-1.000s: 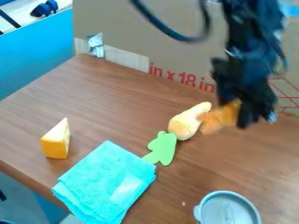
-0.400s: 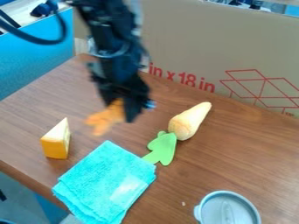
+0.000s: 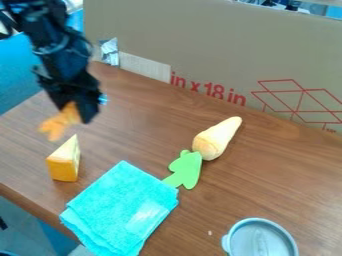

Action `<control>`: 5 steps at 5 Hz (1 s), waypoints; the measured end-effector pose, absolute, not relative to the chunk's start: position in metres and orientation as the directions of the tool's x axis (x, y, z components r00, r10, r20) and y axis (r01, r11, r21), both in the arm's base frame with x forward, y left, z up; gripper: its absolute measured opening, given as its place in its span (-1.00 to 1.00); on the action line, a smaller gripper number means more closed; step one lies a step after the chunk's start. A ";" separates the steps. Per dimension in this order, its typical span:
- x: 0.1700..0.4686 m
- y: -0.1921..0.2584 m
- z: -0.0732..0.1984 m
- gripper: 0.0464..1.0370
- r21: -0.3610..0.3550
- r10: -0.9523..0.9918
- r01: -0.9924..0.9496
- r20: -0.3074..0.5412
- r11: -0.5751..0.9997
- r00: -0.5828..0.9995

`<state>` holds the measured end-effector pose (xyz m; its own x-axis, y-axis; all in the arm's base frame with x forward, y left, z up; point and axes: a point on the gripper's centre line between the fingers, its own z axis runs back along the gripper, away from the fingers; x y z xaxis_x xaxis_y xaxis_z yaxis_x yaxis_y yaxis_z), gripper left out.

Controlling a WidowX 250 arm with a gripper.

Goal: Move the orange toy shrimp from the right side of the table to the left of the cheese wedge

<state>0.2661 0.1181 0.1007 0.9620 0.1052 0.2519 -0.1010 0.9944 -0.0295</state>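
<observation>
Currently, your black two-finger hand point(image 3: 73, 114) is near nine o'clock in the view, clenched on a soft-looking orange toy with stubby lobes point(image 3: 59, 124). The toy hangs from the hand toward eight o'clock, over the bench point(image 3: 143, 120); its exact shape is blurred.

Noted for you, at six o'clock from the toy and near it: a yellow-orange cheese wedge with a pale sloping face point(image 3: 63, 165), upright. At seven o'clock in the view: a folded turquoise cloth point(image 3: 120, 205). Just right of centre: a pale yellow, tapered root-shaped toy point(image 3: 217, 140), narrow tip pointing to one o'clock. A flat green leaf-shaped piece point(image 3: 189, 169) adjoins its wide end, stem toward the cloth's edge. At five o'clock: a round grey lid-like item with a tab point(image 3: 260, 242). Brown cardboard point(image 3: 200, 45) stands behind the bench.
</observation>
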 end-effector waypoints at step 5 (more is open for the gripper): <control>0.240 0.189 0.028 0.05 0.014 0.184 -0.185 0.067 0.983 0.981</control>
